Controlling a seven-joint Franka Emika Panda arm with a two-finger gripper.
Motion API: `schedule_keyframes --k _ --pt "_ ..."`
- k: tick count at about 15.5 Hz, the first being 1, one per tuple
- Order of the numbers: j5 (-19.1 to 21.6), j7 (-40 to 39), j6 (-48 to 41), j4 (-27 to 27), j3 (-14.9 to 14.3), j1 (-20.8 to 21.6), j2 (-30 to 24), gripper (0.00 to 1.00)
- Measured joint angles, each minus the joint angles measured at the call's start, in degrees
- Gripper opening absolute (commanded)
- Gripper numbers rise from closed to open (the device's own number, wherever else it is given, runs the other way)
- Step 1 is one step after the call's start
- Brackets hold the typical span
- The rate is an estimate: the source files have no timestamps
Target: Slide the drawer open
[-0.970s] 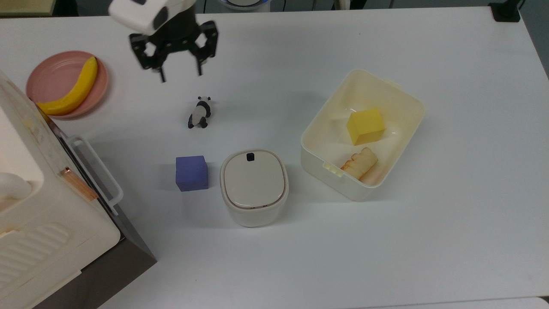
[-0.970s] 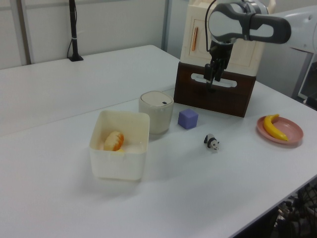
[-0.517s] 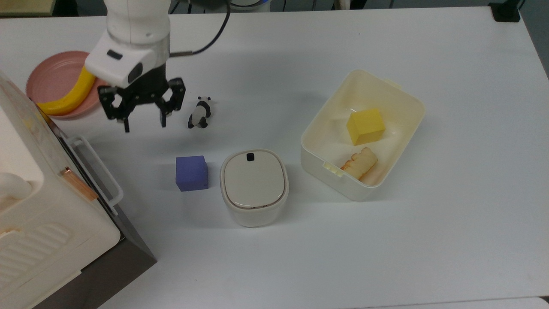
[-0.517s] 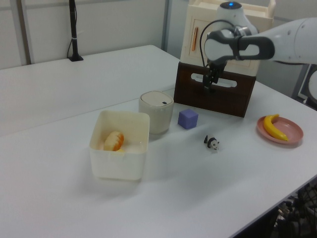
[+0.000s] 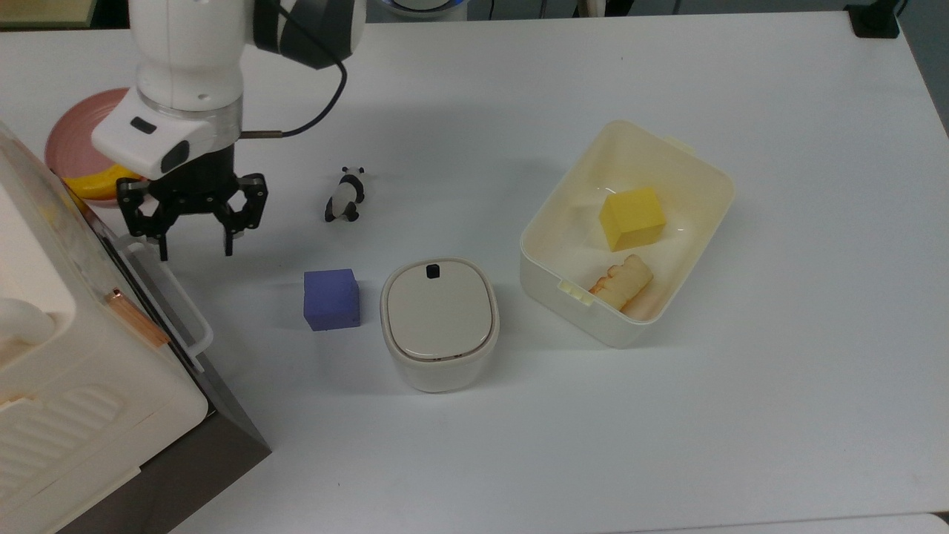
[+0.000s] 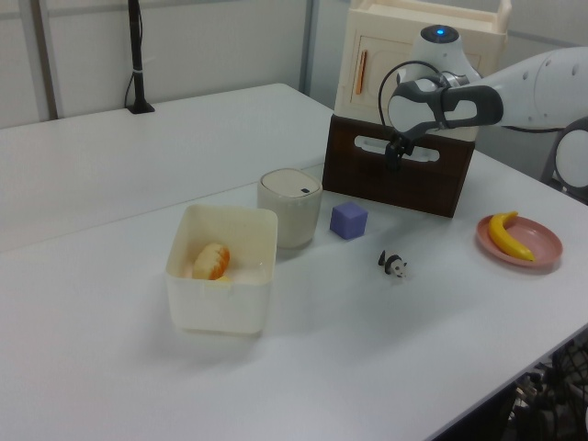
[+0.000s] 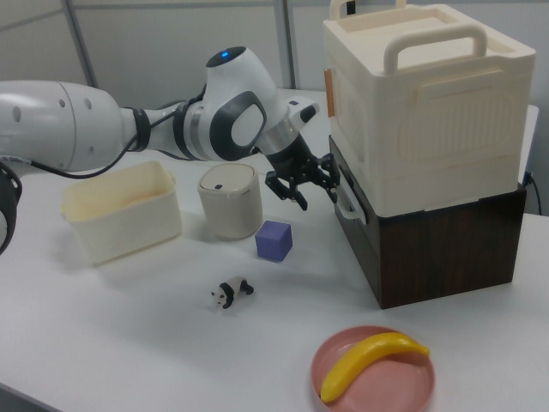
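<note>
Drawer [image 7: 429,249]: closed, dark brown front flush with its case, under a cream box [image 7: 420,103]; it sits right in front of the hand, at the top view's left edge.
Handle [image 5: 167,297]: white bar loop on the drawer front; its upper end in the top view lies just beside the hand's left finger.
Hand [image 5: 193,252]: black fingers apart and pointing down, hanging just off the drawer front; nothing between them. Whether a fingertip touches the handle, I cannot tell.
Arm [image 7: 103,129]: white, reaching in from the right view's left.
Purple cube [image 5: 331,299]: on the bench near the hand, to its lower right in the top view.
Panda [image 5: 345,194]: small figure, to the hand's right in the top view.
Plate [image 7: 373,373]: pink, holding a banana [image 7: 369,360], behind the hand in the top view, partly hidden by the arm.
Lidded pot [image 5: 439,322]: cream, just beyond the cube.
Bin [image 5: 697,178]: open, cream, farthest from the hand; holds a yellow block [image 5: 632,217] and a bread-like piece [image 5: 623,282].
Bench [image 5: 667,415]: white.
</note>
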Motion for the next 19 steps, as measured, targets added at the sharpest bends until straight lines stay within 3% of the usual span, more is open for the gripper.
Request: schedule_keyframes --k 5,19 --pt "0.0 0.0 4.0 0.6 -0.8 -0.5 2.0 0.64" --pt "-1.3 -0.7 1.4 1.4 -1.2 0.4 3.3 0.63"
